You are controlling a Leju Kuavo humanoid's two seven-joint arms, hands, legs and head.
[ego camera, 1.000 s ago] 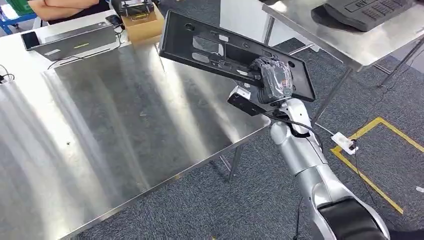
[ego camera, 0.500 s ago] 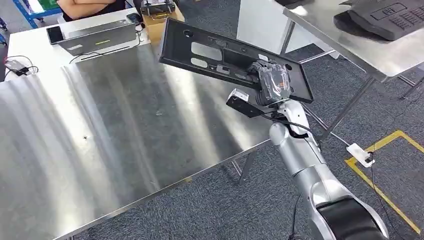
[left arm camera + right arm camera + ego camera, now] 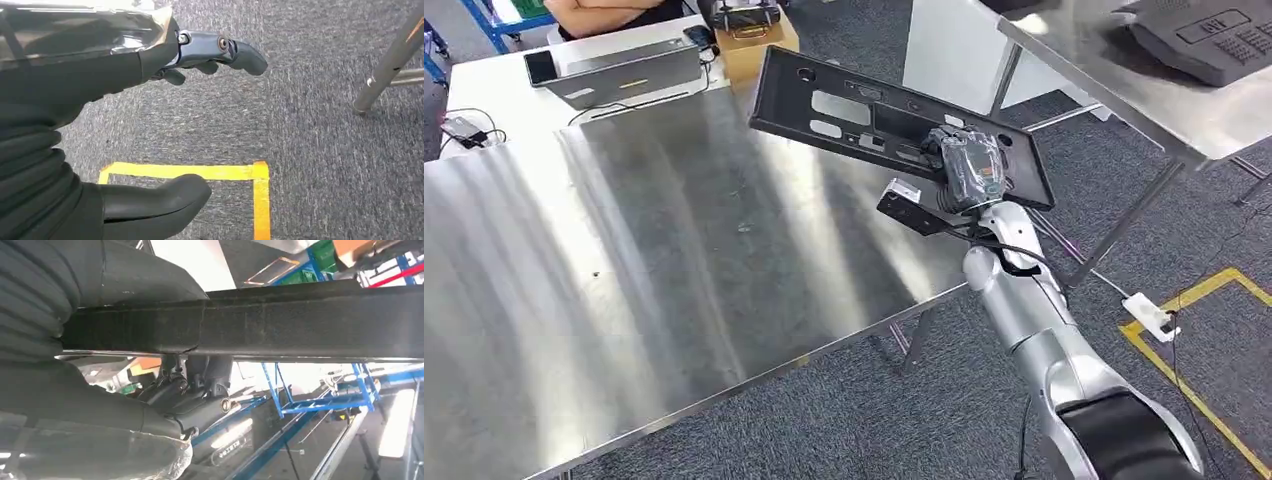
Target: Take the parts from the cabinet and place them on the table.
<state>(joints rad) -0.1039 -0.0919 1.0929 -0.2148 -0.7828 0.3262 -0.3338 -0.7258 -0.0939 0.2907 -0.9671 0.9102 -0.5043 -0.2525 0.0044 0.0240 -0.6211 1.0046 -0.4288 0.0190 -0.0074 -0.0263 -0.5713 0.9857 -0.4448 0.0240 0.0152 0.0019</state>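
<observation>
Here the right hand [image 3: 969,170] grasps a long black panel part [image 3: 864,115] by its near end, fingers clenched on it, above the steel tabletop's [image 3: 644,260] right edge; the left hand [image 3: 150,125] hangs released, fingers apart, over carpet

Right hand [image 3: 970,168] clenched, left hand [image 3: 150,125] slack

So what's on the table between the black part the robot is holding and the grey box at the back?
In the head view, only bare shiny table lies between the black part, held by the right hand, and the grey box.
</observation>
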